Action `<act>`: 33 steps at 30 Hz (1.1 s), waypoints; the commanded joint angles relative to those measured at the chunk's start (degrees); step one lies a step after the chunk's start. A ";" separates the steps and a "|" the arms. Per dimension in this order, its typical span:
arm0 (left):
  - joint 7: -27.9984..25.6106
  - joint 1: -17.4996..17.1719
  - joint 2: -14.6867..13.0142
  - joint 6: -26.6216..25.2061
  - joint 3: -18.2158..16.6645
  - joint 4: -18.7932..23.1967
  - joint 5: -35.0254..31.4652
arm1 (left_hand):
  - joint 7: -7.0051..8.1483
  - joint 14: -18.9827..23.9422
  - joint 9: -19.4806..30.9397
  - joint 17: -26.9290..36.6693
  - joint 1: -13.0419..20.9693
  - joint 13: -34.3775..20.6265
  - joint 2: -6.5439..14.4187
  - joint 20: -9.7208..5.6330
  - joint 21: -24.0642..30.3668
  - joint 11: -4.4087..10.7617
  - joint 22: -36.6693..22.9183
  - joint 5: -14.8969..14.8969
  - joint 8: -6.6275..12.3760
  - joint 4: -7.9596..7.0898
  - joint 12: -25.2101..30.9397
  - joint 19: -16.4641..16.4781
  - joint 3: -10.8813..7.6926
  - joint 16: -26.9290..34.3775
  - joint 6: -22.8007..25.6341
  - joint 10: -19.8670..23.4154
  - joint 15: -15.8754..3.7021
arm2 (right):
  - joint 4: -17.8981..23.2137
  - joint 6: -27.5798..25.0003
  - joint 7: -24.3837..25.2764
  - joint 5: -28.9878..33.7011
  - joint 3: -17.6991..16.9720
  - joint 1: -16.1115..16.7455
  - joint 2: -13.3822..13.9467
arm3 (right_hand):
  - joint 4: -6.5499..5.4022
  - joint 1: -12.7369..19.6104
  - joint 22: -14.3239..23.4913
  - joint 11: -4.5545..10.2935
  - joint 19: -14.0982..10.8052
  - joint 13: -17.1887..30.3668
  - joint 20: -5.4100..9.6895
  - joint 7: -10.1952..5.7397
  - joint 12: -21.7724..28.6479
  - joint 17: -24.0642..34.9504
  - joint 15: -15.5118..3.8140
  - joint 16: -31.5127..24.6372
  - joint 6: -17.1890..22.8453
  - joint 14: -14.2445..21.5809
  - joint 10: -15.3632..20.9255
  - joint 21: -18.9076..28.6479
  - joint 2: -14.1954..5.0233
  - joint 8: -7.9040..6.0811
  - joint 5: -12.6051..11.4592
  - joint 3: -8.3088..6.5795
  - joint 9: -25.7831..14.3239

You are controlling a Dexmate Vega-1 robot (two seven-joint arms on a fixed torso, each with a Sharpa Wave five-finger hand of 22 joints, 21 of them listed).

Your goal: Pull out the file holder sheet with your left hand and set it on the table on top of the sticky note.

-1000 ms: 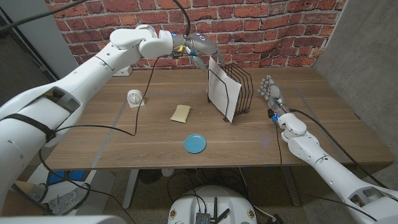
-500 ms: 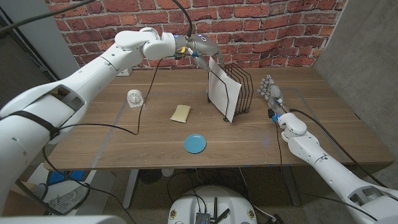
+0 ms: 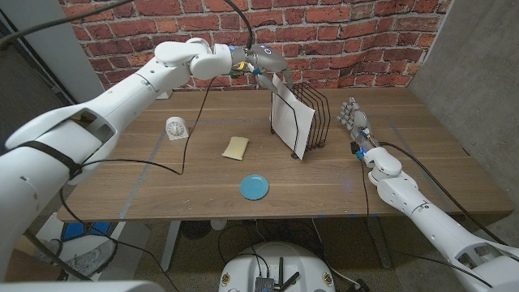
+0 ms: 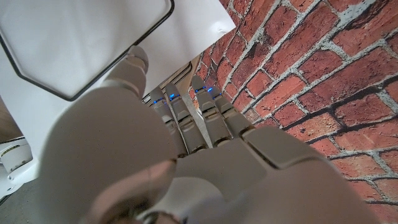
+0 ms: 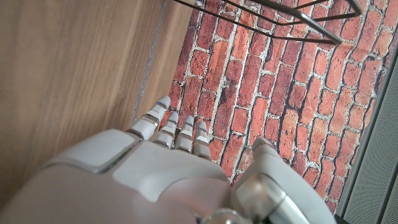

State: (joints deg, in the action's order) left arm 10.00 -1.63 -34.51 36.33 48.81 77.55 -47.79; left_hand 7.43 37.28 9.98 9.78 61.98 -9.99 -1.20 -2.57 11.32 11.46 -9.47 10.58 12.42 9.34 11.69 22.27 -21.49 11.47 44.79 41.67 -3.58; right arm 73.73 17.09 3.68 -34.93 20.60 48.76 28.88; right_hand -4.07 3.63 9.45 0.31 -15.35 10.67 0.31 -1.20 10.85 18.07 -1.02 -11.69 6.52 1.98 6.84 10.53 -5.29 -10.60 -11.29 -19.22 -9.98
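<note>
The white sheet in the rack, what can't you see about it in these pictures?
- Whether the left hand grips the sheet: head view too small; in the left wrist view the hand covers the contact.
- The sheet's full outline: cut off by the left wrist view's edge.

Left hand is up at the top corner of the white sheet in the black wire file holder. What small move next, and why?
Probably close the fingers on that corner, then lift. The left hand sits at the top edge of the white sheet, its fingers beside the paper in the wrist view, but a firm grip is not evident. The sheet stands in the black wire file holder; the yellow sticky note lies uncovered.
</note>
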 commanded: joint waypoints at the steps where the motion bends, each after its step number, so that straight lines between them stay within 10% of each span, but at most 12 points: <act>1: -0.43 0.79 0.78 -0.47 1.13 -1.04 0.12 | 0.13 1.31 0.29 0.22 0.04 -0.16 0.75 -9.24 0.09 -0.03 -0.27 0.08 0.25 0.15 0.52 0.76 0.31 0.26 1.47 1.32 -9.71 | 0.24 0.04 -0.32 -0.38 -0.23 0.38 0.21 | 0.06 -0.67 0.15 -0.12 -0.51 0.12 0.00 -0.09 0.25 0.13 0.03 -0.45 0.55 0.37 0.68 0.35 -1.39 -0.26 -0.26 -0.63 -0.21; 33: 4.35 1.80 1.89 -1.72 2.22 -1.41 2.95 | -0.93 9.36 0.42 -0.37 -3.68 -0.33 3.19 -9.22 -0.35 0.29 -0.22 -0.18 -1.51 -0.48 -0.33 2.40 0.09 -1.38 3.42 7.43 -9.47 | 1.95 -0.11 0.11 -0.80 -1.04 1.95 1.29 | 0.18 -0.83 0.15 0.00 -0.58 0.13 -0.18 -0.08 0.24 -0.04 0.17 -0.62 0.82 0.34 0.72 0.31 -1.45 -0.30 -0.23 -0.63 -0.22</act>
State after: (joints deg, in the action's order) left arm 11.16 -0.50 -33.29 34.62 50.50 76.92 -46.63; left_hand 6.83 46.48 10.28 9.32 59.01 -9.99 2.01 -2.54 11.09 11.70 -9.46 10.58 11.00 9.16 11.65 24.51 -21.19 10.53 48.28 49.42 -5.42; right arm 74.98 17.17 3.51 -35.60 19.81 50.10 29.80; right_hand -3.84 2.79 9.45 -0.01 -15.35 10.68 0.31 -1.43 10.86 18.08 -1.02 -12.14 6.75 1.98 7.15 10.53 -4.90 -10.60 -11.29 -19.45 -9.98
